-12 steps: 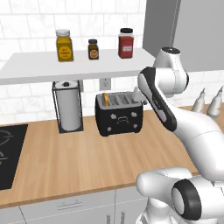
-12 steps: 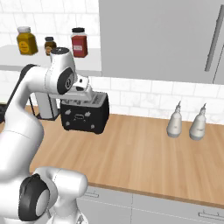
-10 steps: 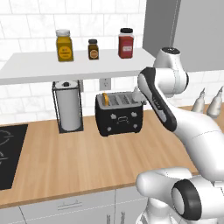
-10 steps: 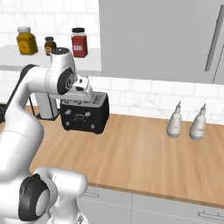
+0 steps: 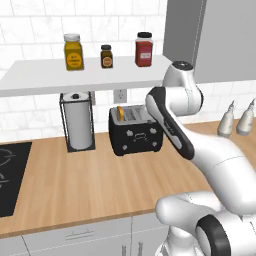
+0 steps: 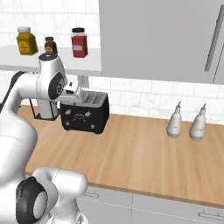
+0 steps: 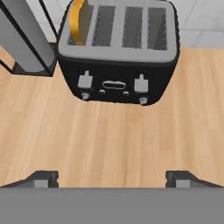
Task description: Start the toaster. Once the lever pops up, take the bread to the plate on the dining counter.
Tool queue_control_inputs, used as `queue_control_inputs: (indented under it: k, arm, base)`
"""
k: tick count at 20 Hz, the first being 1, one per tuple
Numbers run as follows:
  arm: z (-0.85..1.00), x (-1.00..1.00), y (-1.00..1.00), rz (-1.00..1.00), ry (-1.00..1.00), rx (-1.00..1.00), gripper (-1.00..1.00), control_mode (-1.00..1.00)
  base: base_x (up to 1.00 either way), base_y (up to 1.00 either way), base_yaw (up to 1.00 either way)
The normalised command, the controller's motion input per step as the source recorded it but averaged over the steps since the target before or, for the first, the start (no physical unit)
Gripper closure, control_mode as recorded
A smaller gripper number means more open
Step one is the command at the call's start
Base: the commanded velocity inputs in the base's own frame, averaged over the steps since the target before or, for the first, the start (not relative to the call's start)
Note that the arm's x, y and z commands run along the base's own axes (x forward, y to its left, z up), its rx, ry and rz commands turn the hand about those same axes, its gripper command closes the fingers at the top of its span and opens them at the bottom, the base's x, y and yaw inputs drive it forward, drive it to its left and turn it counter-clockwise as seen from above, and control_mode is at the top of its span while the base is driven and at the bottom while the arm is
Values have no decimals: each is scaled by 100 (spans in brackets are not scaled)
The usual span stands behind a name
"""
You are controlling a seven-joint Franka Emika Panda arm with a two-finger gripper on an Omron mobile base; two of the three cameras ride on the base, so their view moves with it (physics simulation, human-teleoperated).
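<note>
Left base view: we are seeing toaster [image 5: 136, 130] at far side of wood counter [image 5: 100, 185], bread [image 5: 121, 112] standing in its leftmost slot, paper towel roll [image 5: 79, 123] just left. Three jars on shelf [image 5: 60, 75].

Right base view: arm reaching over toaster [image 6: 85, 113]. Two pale bottles [image 6: 186, 122] far right.

Hand view: gripper [image 7: 112, 178] hovering above counter, near side of toaster [image 7: 118, 52], fingertips spread wide, holding nothing. Four slots, two levers; left lever [image 7: 85, 81] sits under bread [image 7: 78, 19]. We judge: we should be lining up over that lever, pressing straight down.
</note>
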Motion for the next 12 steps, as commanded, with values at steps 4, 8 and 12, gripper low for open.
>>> queue_control_inputs:
  k: [4,8,12]
  arm:
    - [-7,6,26,0,-4,0,-100,-100]
    - [-4,9,30,0,-3,0,-100,-100]
    - [-4,25,31,0,0,0,-100,-100]
  base:
    - [0,0,0]
    - [0,0,0]
    - [0,0,0]
